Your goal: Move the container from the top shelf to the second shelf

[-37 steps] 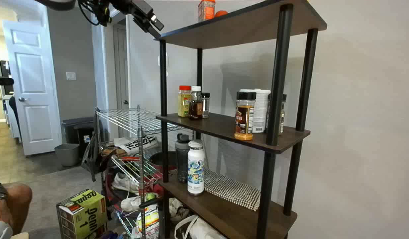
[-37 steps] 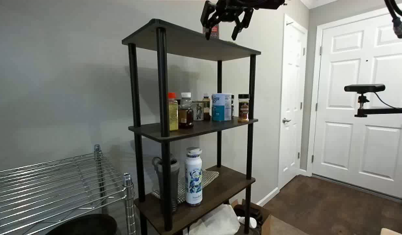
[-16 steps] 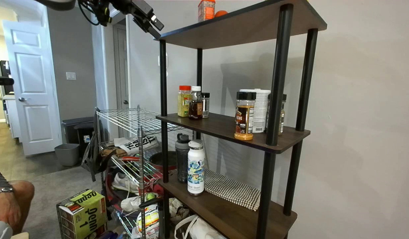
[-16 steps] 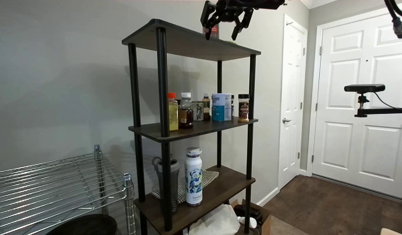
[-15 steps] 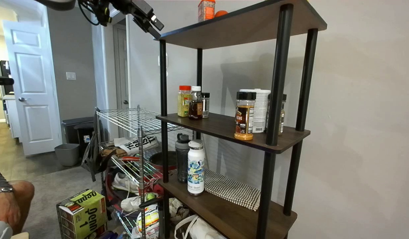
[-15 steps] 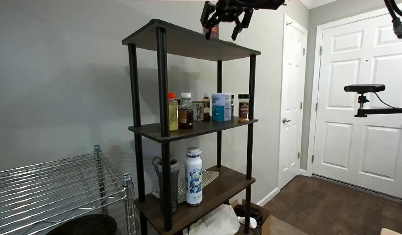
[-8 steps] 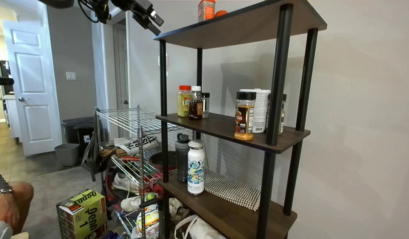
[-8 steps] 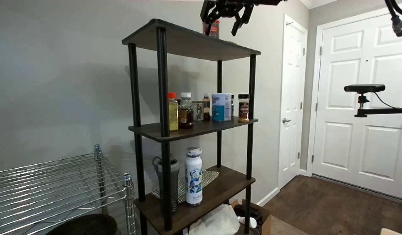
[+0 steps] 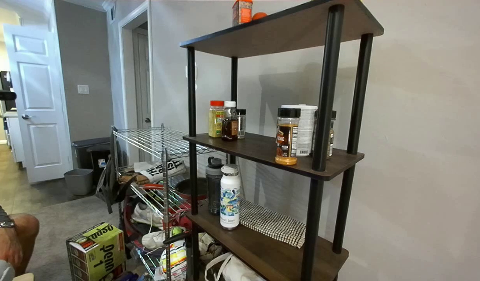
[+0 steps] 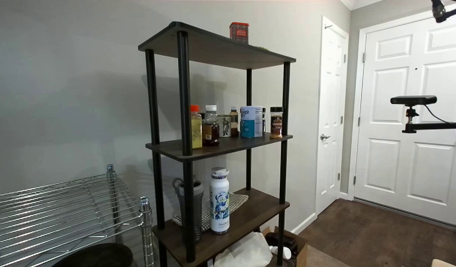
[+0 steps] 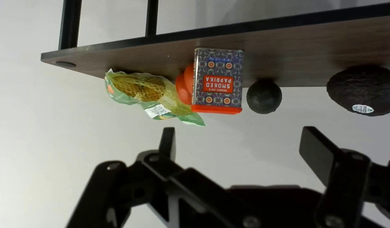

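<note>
The container, a small boxy patterned paprika tin with an orange-red lid, stands on the top shelf in both exterior views [image 9: 242,12] [image 10: 239,32]. The wrist view, which is upside down, shows the tin [image 11: 218,82] on the top shelf [image 11: 296,58]. The top shelf also shows in both exterior views [image 9: 286,31] [image 10: 213,46]. My gripper [image 11: 240,139] is open and empty, apart from the tin and on its lid side in the wrist view. It is out of both exterior views. The second shelf shows in both exterior views [image 9: 255,148] [image 10: 231,147].
Beside the tin are a green mesh bag [image 11: 139,88], orange-red round things [image 11: 183,87] and dark avocados [image 11: 264,96]. The second shelf holds several jars [image 9: 287,136] and a blue-white can [image 10: 251,121]. Black posts [image 9: 327,86] frame the rack. A camera on an arm [image 10: 413,100] stands at the side.
The arm and gripper have moved up, out of both exterior views, uncovering the tin that the gripper partly hid. The tin and the shelves have not moved.
</note>
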`<state>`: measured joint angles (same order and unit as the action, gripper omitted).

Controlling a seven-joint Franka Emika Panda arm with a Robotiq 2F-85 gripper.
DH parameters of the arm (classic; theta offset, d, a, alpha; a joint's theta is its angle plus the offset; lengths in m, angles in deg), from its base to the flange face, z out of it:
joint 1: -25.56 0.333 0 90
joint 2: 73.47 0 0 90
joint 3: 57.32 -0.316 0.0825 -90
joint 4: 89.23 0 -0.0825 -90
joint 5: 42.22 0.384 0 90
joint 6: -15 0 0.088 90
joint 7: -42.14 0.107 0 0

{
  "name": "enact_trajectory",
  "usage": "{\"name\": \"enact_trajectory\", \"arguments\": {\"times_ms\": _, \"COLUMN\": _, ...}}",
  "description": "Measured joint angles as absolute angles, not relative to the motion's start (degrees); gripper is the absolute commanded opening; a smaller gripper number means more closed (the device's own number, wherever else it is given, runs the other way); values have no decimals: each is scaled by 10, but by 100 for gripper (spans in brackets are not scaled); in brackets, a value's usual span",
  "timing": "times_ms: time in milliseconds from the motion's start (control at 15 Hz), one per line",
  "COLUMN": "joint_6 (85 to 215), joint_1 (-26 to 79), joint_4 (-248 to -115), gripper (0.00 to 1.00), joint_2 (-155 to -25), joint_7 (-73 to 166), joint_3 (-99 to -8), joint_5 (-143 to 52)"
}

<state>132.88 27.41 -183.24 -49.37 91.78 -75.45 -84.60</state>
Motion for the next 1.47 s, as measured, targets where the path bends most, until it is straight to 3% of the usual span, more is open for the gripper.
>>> {"name": "enact_trajectory", "arguments": {"times_ms": 1467, "joint_6": 1339, "joint_1": 271, "joint_4": -1787, "gripper": 100, "joint_2": -614, "joint_7": 922, "joint_3": -727, "joint_5": -846}}
